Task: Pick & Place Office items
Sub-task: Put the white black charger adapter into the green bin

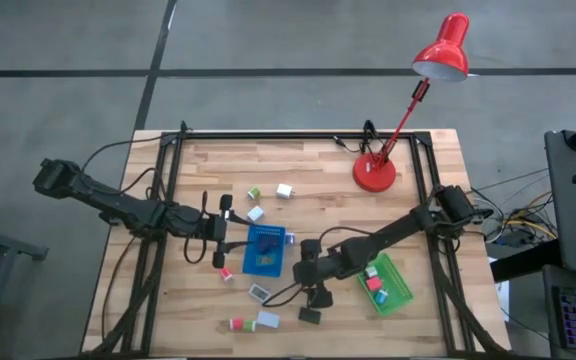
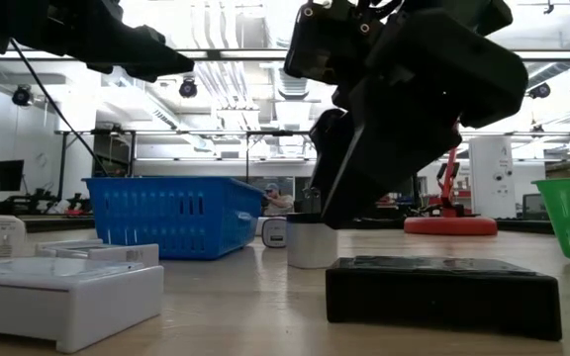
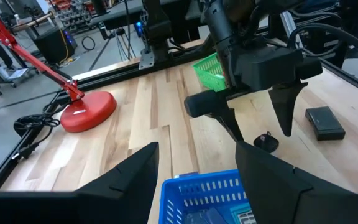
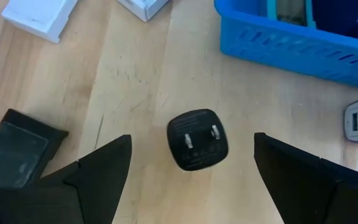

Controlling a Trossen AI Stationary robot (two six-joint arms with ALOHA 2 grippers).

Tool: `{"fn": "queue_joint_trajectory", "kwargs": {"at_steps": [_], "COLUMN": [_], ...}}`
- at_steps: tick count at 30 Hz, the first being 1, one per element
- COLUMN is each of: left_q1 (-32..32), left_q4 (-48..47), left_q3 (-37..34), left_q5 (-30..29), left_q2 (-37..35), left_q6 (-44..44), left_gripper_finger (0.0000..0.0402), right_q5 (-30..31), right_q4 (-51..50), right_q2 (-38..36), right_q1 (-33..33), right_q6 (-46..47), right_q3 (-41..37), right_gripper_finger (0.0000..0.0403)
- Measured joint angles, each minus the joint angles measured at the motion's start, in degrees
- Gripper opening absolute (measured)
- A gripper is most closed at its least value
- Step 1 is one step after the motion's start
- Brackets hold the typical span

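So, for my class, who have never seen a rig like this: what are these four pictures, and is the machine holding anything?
Two dark robot arms work at a wooden table. One picture looks down from above, one sits at table height, and one rides on each wrist. The right gripper hangs open above a black plug adapter, holding nothing. The left gripper is open and empty over the blue tray. Small blocks lie scattered about; a green tray and red lamp stand nearby.

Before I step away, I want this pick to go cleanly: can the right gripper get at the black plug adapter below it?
Probably yes. The right gripper hangs open over the black plug adapter, which lies alone on bare wood between its fingers. The blue tray sits clear.
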Motion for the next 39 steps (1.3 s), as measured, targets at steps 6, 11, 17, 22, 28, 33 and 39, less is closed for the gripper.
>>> {"fn": "queue_joint_trajectory", "kwargs": {"at_steps": [6, 11, 17, 22, 28, 33, 39], "left_q1": [0.0, 0.0, 0.0, 0.0, 0.0, 0.0, 0.0], "left_q4": [0.0, 0.0, 0.0, 0.0, 0.0, 0.0, 0.0], "left_q3": [0.0, 0.0, 0.0, 0.0, 0.0, 0.0, 0.0], "left_q5": [0.0, 0.0, 0.1, 0.1, 0.1, 0.1, 0.1], "left_q2": [0.0, 0.0, 0.0, 0.0, 0.0, 0.0, 0.0], "left_q6": [0.0, 0.0, 0.0, 0.0, 0.0, 0.0, 0.0], "left_gripper_finger": [0.022, 0.022, 0.022, 0.022, 0.022, 0.022, 0.022], "right_q5": [0.3, 1.2, 1.2, 1.2, 0.9, -0.7, -1.2], "right_q4": [0.0, 0.0, 0.0, 0.0, 0.1, 0.3, 0.0], "right_q2": [0.0, 0.0, 0.0, 0.0, 0.0, -0.2, 0.0], "right_q1": [0.0, 0.0, 0.2, 0.4, 0.4, 0.4, 0.5], "right_q6": [-0.1, -0.4, -0.7, -0.9, -1.8, -2.4, -2.4], "right_q3": [0.0, 0.0, 0.0, 0.0, 0.0, 0.0, -0.1], "right_gripper_finger": [0.0326, 0.0295, 0.0219, 0.0165, 0.0124, 0.0108, 0.0052]}}
